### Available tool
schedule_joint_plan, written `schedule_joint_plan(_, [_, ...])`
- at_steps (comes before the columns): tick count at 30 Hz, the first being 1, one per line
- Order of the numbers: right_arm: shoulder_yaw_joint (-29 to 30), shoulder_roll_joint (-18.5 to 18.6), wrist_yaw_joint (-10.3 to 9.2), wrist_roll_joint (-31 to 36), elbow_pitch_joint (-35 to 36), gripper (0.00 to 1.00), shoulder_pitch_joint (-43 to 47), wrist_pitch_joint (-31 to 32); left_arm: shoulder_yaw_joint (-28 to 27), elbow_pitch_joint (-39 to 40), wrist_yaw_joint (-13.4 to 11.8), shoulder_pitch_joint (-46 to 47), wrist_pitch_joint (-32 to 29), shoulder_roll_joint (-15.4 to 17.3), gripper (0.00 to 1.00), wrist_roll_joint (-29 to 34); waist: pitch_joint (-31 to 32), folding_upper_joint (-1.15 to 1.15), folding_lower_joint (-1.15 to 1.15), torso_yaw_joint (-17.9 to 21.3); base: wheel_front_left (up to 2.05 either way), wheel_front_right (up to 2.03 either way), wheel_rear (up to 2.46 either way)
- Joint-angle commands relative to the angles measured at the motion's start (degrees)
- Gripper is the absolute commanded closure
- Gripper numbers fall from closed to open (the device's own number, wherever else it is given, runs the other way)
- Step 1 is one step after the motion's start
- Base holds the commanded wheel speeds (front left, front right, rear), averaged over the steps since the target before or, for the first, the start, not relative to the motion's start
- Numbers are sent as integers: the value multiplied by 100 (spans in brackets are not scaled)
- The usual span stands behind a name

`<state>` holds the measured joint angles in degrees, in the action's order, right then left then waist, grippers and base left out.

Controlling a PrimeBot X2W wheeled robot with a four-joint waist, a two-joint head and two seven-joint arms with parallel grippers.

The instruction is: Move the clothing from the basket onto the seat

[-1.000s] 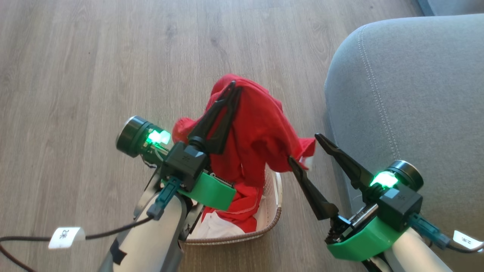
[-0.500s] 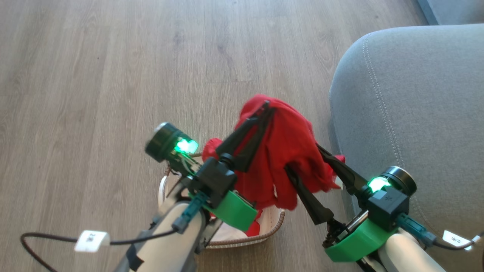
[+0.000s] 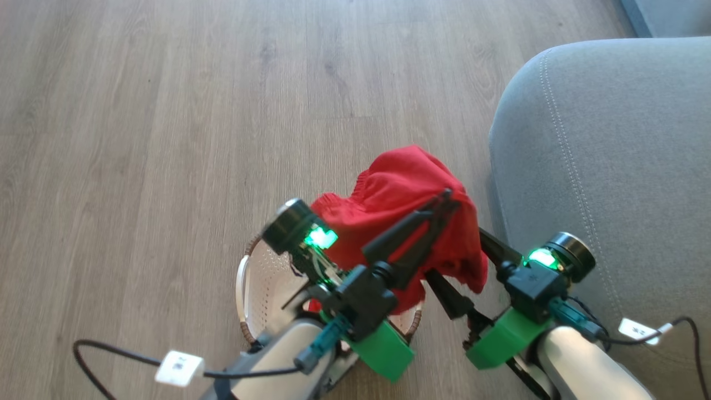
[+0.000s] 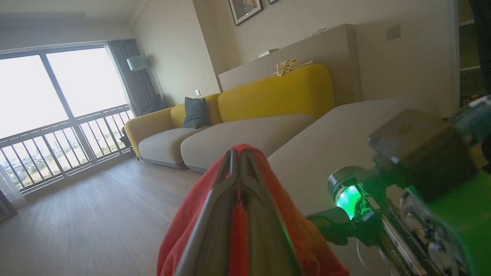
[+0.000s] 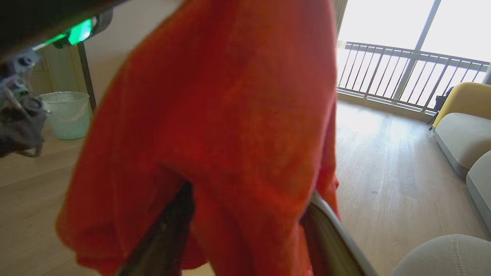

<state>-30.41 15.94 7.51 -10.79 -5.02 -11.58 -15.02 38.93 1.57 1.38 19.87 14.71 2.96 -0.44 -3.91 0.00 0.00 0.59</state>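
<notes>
Clothing [image 3: 405,189] is hanging in the air as a red bundle, above the far side of the basket [image 3: 261,289] and just beside the seat [image 3: 600,166].

Nearest, the basket is sitting on the floor [image 3: 166,139] under the left forearm. A red scrap is showing by that wrist, and I cannot tell whether it is a second garment or a low fold of the lifted one. If it is trailing, it could catch the rim and drag or tip the light basket.

Next out, the left gripper [image 3: 447,197] is pinching shut on a fold near its tips, with cloth draping down both sides of the fingers in the left wrist view. All the weight is hanging from that one small pinch, so a quick swing could pull it free.

Beside it, the right gripper [image 3: 455,255] is standing wide, holding nothing, with the hem falling over its fingers. Cloth may be snagging there and could be tugged off as the arms part. It is also covering much of that wrist's view.

Farthest, the seat is presenting its rounded corner. A release too close to that edge risks the bundle sliding to the floor.
</notes>
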Motion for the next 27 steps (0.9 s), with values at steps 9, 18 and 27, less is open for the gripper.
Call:
schedule_joint_plan(9, [25,-358,-2,-41,-102,100,-354,2,243,207,-25,399,29,-7,100,-99,-64,0,0,-104,0,0,0])
schedule_joint_plan(18, [669,-692,-2,-80,202,100,-210,2,306,199,-103,415,29,-8,100,-213,-104,0,0,-118,0,0,0])
schedule_joint_plan(27, [1078,-970,-2,-54,472,100,-149,2,366,213,-189,429,29,-8,58,-213,-102,0,0,-99,0,0,0])
